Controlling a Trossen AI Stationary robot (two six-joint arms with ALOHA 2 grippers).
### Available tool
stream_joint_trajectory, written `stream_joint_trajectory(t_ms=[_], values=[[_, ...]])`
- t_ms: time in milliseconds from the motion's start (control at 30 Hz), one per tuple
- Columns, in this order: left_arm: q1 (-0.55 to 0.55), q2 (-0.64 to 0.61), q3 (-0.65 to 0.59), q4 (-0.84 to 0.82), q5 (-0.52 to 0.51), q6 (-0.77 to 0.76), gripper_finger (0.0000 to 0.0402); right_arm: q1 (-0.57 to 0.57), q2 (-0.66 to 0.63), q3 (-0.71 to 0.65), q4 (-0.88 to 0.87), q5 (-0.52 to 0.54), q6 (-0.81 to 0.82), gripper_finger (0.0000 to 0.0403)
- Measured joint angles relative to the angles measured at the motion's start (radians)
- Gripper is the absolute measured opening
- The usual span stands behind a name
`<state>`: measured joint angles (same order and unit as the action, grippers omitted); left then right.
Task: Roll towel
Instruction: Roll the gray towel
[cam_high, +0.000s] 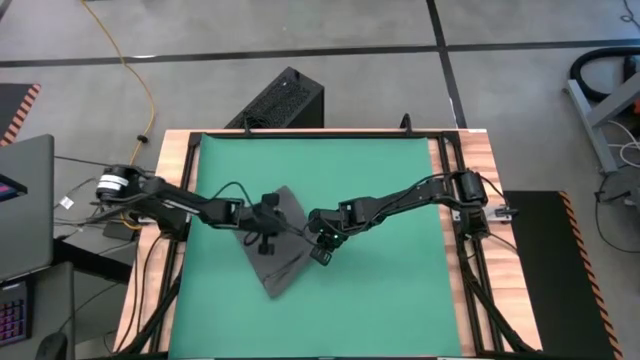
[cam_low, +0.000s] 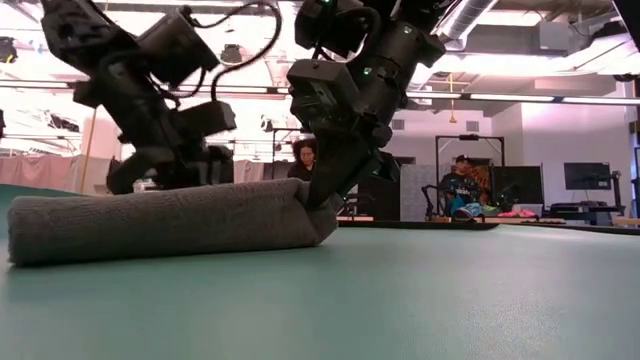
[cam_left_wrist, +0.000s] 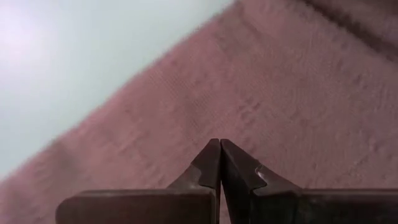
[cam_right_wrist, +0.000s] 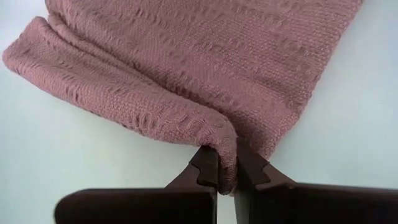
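The dark grey towel (cam_high: 281, 255) lies on the green mat (cam_high: 390, 290) left of centre, folded over into a thick low bundle (cam_low: 160, 225). My left gripper (cam_high: 266, 238) stands over the towel's middle with its fingers shut, its tips at the cloth (cam_left_wrist: 221, 144). My right gripper (cam_high: 322, 252) is at the towel's right end, shut on a fold of it (cam_right_wrist: 227, 163). The white tag is not in view. My left gripper comes at the towel's upper face (cam_left_wrist: 249, 106) slanting down from the table's left, its shut tips against the cloth. I cannot tell whether any cloth is caught between them. My right gripper pinches a rounded fold at the towel's right end (cam_right_wrist: 219, 138) between its two fingers, several layers thick. The fingers slant down from the table's right. The fold is raised a little (cam_low: 318, 205); the rest of the towel lies on the mat.
The mat covers most of the table, with bare green to the right and near side of the towel (cam_high: 400, 310). Wooden table edges (cam_high: 150, 260) and cables flank the mat. A black box (cam_high: 280, 100) stands beyond the far edge. People sit in the room behind (cam_low: 462, 185).
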<state>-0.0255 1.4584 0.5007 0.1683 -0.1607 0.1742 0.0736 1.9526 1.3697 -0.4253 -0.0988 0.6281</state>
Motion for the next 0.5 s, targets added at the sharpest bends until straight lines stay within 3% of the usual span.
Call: stream_joint_trajectory(t_ms=[233, 500], values=[[0.002, 0.137, 0.046, 0.085, 0.06, 0.008, 0.0, 0.011, -0.001, 0.0, -0.015, -0.003, 0.013, 0.003], [-0.012, 0.213, 0.112, 0.082, 0.149, 0.051, 0.0, 0.052, -0.003, 0.0, -0.027, -0.009, 0.05, 0.003]])
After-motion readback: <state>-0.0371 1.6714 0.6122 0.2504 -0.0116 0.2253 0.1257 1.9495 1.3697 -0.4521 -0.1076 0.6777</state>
